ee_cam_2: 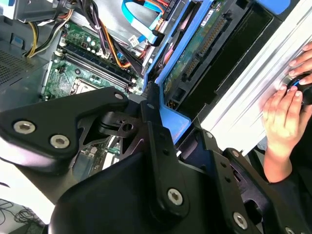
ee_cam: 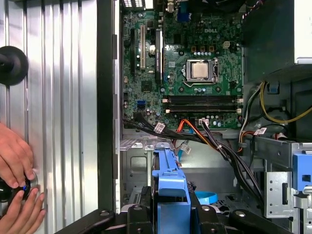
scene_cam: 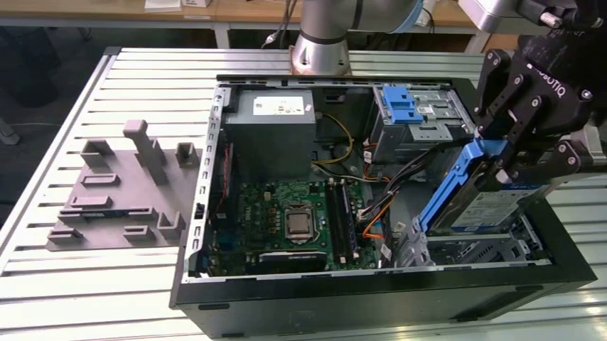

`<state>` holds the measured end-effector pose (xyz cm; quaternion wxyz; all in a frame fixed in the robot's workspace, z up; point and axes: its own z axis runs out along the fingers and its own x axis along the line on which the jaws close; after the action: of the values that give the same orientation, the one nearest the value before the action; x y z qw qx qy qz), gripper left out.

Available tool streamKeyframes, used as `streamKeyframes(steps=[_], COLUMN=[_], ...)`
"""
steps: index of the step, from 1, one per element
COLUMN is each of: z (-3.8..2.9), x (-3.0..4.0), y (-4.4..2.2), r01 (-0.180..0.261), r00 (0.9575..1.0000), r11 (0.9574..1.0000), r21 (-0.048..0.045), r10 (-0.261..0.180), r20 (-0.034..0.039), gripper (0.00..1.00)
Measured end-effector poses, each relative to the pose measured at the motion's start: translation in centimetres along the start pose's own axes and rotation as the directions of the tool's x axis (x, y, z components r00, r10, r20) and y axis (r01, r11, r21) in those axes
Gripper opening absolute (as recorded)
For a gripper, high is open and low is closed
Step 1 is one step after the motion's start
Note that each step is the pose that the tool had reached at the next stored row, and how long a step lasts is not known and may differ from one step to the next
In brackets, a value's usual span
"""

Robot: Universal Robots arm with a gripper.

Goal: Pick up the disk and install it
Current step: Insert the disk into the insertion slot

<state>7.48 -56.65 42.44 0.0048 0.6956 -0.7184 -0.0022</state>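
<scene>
Disk [scene_cam: 485, 207] sits at about 4 o'clock in the exterior view, held tilted by the hand [scene_cam: 536, 166]. Its lower end is down inside the open computer case [scene_cam: 379, 302] above a metal bay [scene_cam: 474, 250], and its upper end points toward 1 o'clock. A blue carrier frame runs along its edge and a blue-and-white label is on its face; the label print is too small to read. The hand is closed on the disk. In both wrist views the black fingers [ee_cam_2: 152, 126] clamp the blue plastic from two sides. White lettering shows on the hand's body.

Inside the case:
- Green circuit board [scene_cam: 294, 220] at 6 o'clock of the case.
- Grey box [scene_cam: 275, 121] with a white sticker at 11 o'clock.
- Drive cage [scene_cam: 413, 106] with a blue latch at 1 o'clock.
- Orange, yellow and black cables [scene_cam: 379, 206] between the board and the disk.

The case rests on a ribbed aluminium tabletop [scene_cam: 57, 298]. A grey moulded block [scene_cam: 124, 192] lies at 9 o'clock, right beside the case. The robot base [scene_cam: 318, 50] stands at 12 o'clock behind the case, with wooden desks [scene_cam: 246, 8] beyond it.

The first wrist view shows the board's processor socket [ee_cam: 199, 70]. It also shows a person's hands [ee_cam: 14, 163] on the tabletop just beside the case, fingers on a black knob [ee_cam: 6, 191] with a small blue light. The second wrist view shows the green underside of the disk and its connector.
</scene>
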Motion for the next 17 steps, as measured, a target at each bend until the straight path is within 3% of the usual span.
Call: streamKeyframes(steps=[17], z=[0.44], x=[0.00], y=[-0.01], r01=[0.000], r00=[1.0000], r11=[1.0000], r21=[0.0000], r10=[0.000], r20=[0.0001], gripper=[0.36])
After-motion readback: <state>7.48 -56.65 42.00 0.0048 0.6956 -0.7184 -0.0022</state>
